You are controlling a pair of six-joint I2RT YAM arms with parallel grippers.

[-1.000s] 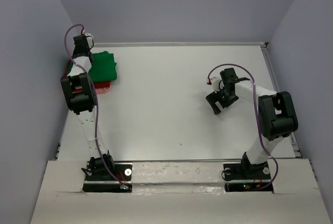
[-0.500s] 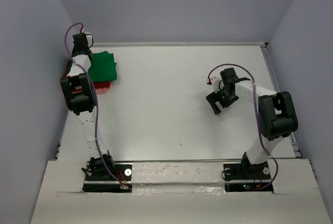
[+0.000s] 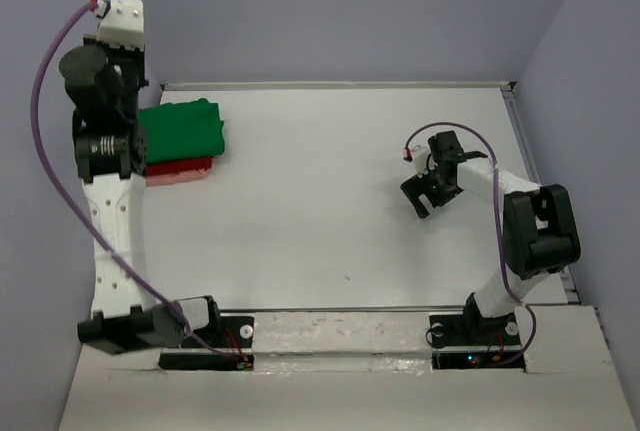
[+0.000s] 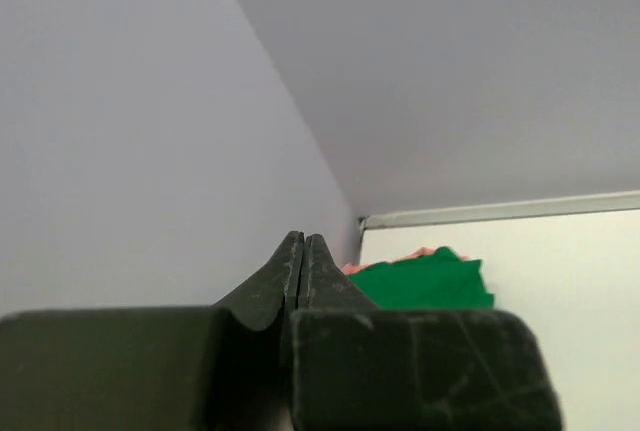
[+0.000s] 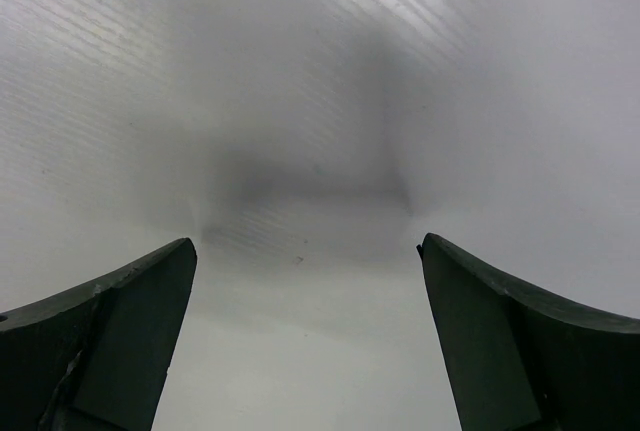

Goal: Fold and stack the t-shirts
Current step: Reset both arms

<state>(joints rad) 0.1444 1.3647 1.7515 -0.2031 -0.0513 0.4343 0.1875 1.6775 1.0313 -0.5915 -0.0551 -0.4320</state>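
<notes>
Green t-shirt (image 3: 185, 126) folded atop dark red t-shirt (image 3: 180, 168). Left gripper (image 4: 302, 242) closed, empty, raised near stack: clear arm without brushing cloth. Right gripper (image 5: 305, 241) open over worktop (image 3: 330, 181).

A folded bright green cloth t-shirt (image 3: 185, 129) lies flat atop a folded dark red cloth t-shirt (image 3: 182, 170), stacked at the far left corner of the white bench (image 3: 340, 191).

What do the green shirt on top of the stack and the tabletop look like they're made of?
Green t-shirt: soft matte knit cloth, probably cotton, judging by its rumpled folded edges. Table: hard, smooth white board, likely laminate or plastic; the right wrist view shows fine parallel lines and a soft sheen.
</notes>
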